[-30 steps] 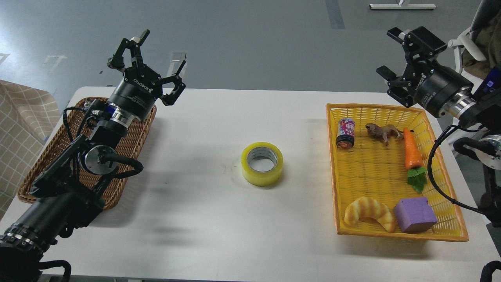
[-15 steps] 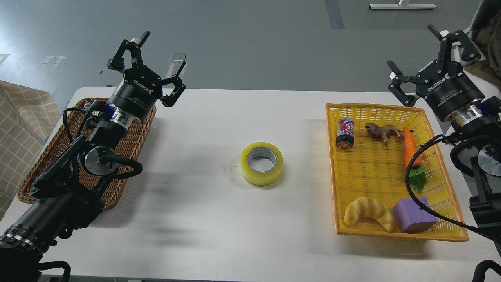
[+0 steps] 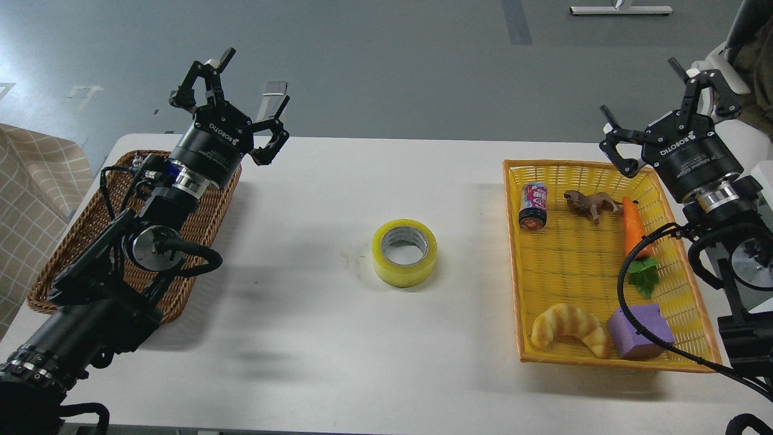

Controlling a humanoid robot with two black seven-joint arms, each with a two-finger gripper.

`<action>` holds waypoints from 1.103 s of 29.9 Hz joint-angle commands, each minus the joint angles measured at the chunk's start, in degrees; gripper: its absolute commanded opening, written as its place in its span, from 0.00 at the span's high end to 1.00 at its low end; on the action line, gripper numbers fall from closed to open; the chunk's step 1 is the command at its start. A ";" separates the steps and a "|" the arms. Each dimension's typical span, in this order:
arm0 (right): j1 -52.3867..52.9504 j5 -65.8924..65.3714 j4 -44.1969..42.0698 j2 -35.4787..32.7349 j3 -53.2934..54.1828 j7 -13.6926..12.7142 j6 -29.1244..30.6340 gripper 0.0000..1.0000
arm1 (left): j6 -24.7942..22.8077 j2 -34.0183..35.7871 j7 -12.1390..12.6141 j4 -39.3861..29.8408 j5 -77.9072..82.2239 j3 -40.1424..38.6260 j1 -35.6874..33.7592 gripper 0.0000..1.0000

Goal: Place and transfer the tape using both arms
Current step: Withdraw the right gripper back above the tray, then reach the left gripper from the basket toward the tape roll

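The yellow tape roll (image 3: 404, 252) lies flat on the white table (image 3: 338, 338), near its middle, with the grey-white core facing up. My left gripper (image 3: 244, 90) is open and empty, raised above the far end of the brown wicker basket (image 3: 60, 260), well to the left of the tape. My right gripper (image 3: 664, 99) is open and empty, raised above the far right corner of the yellow basket (image 3: 604, 357), well to the right of the tape.
The yellow basket holds a small can (image 3: 533, 206), a toy lion (image 3: 590, 203), a toy carrot (image 3: 637, 232), a croissant (image 3: 569, 328) and a purple block (image 3: 637, 331). A black cable (image 3: 628, 290) from my right arm hangs over it. A checked cloth (image 3: 30, 187) lies at far left.
My right gripper has drifted right. My left gripper has barely moved. The tape has not moved.
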 commanded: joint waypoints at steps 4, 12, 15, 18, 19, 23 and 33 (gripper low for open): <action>-1.41 5.28 0.01 0.00 1.81 -0.01 -0.01 0.01 | 0.00 0.02 0.17 0.18 0.17 0.21 0.17 0.02; -1.94 5.55 -2.80 0.00 2.16 -0.01 -0.01 0.01 | 0.00 0.02 0.44 0.71 0.79 0.64 0.26 0.02; -1.33 5.55 -5.79 0.00 2.25 -0.19 -0.01 0.01 | 0.00 -0.24 0.35 0.97 0.70 1.08 0.08 0.02; -0.10 5.55 -8.43 0.00 1.81 -0.63 -0.01 0.01 | 0.00 -0.59 0.52 0.97 0.70 1.08 -0.10 0.02; 0.52 5.55 -9.13 0.00 1.72 -0.63 -0.01 0.01 | 0.00 -0.50 0.61 0.97 0.70 1.08 -0.19 0.02; 1.05 5.55 -9.58 -0.17 1.54 -0.80 -0.01 0.01 | 0.00 -0.41 0.61 0.97 0.70 1.08 -0.62 0.02; 0.96 5.55 -9.13 -0.61 1.54 -0.80 -0.01 0.01 | 0.00 0.73 -0.09 0.62 9.74 2.66 -1.94 0.02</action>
